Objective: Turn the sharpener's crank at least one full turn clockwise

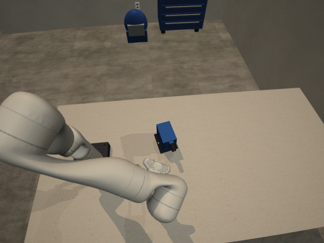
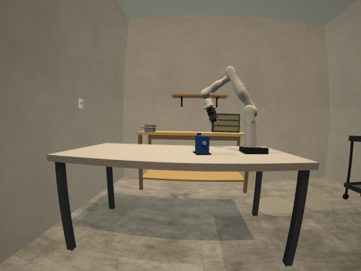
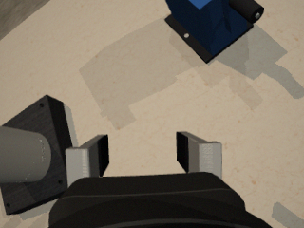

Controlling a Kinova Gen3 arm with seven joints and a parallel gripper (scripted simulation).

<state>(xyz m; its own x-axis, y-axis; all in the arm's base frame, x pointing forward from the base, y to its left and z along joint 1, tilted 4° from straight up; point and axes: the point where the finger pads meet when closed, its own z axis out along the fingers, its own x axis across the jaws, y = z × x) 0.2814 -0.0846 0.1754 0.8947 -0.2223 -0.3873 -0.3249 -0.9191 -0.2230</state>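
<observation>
The sharpener [image 1: 166, 135] stands near the middle of the worktop [image 1: 248, 157], its crank [image 3: 246, 6] projecting from one side face. Our claw [image 3: 144, 155] hangs above the worktop, well apart from the sharpener, fingers fully spread and holding nothing. We should descend on the crank side, align the fingers across the crank knob, and close only once it sits squarely between them.

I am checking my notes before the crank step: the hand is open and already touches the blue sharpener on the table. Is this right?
Not quite. The hand is open, but it does not touch the sharpener; it hangs in the air, apart from it and empty. The exterior view shows the hand well above the sharpener, which stands on the table.
</observation>
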